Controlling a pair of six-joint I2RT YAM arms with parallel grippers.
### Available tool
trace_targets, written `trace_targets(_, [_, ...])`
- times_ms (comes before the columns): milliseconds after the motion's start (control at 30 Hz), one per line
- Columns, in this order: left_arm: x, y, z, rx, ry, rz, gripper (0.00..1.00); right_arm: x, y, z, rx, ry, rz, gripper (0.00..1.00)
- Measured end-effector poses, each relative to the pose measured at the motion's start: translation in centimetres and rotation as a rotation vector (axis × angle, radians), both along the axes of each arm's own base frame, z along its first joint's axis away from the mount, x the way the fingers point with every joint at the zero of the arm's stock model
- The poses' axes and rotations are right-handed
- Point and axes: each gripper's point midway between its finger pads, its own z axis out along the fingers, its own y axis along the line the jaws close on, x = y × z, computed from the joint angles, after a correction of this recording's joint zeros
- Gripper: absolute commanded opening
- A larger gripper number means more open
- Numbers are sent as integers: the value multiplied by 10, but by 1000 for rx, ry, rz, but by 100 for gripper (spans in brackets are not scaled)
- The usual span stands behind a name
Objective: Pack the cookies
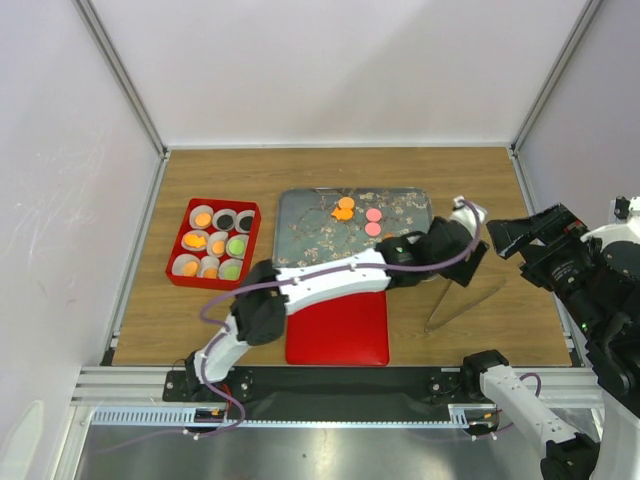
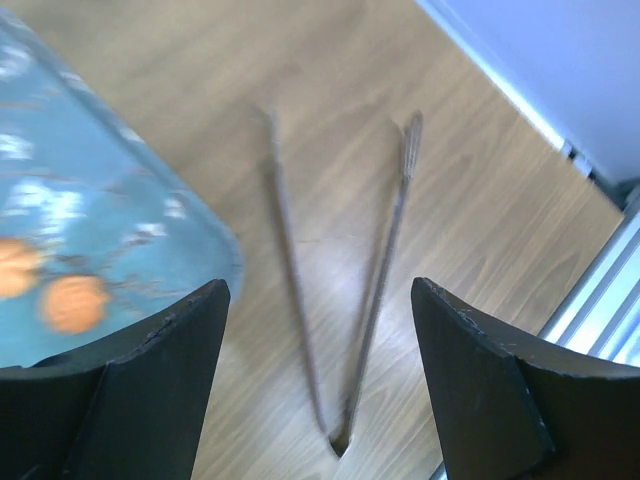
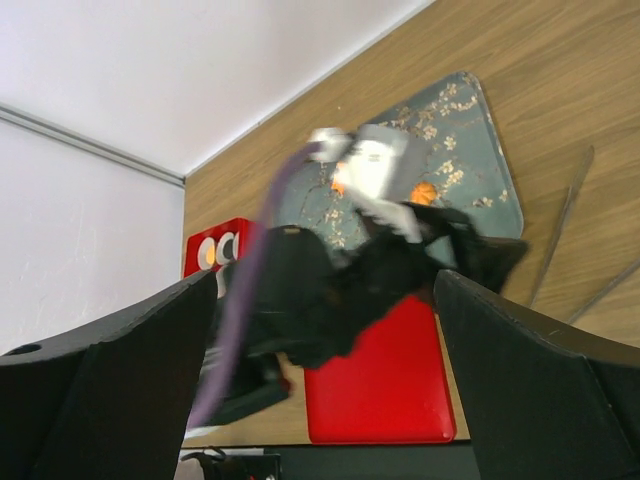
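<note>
Several cookies lie on the floral tray (image 1: 310, 240): orange ones (image 1: 343, 208) and pink ones (image 1: 373, 221). Others, orange, green and black, fill white cups in the red box (image 1: 178, 268). My left arm reaches across to the right. My left gripper (image 1: 478, 262) is open and empty, well above metal tongs (image 1: 462, 305) lying on the wood. In the left wrist view the tongs (image 2: 385, 250) lie between my fingers (image 2: 170, 350), beside the tray corner (image 2: 150, 200) with two orange cookies (image 2: 72, 303). My right gripper (image 1: 505, 237) is open, empty and raised at the right.
A flat red lid (image 1: 337, 328) lies at the near edge under the left arm; it also shows in the right wrist view (image 3: 385, 385). White walls and metal posts enclose the wooden table. A metal rail runs along the near edge.
</note>
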Motion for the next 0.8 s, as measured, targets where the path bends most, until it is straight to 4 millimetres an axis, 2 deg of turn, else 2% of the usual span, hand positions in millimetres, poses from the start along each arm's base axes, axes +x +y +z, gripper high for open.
trace_targets(100, [14,28,29,-36,-11,54,79,3,2,2,4,-10,7,97])
trace_targets(200, [26,68,46,-69,3,126,79,6,7,0,9,-8,26,98])
trace_targets(367, [41,149,48,-67,23,275,79,21,23,-18,1,53,101,96])
trace_targets(467, [38,193,51,-68,38,366,80,37,38,-50,-10,156,160,95])
trace_targets(633, [23,278,48,-92,120,554,79,62,60,-134,-63,412,249,95])
trace_targets(733, [9,329,39,-103,160,664,79,61,72,-178,-124,534,304,93])
trace_targets(800, [-4,354,33,-114,184,709,79,54,79,-199,-163,584,337,90])
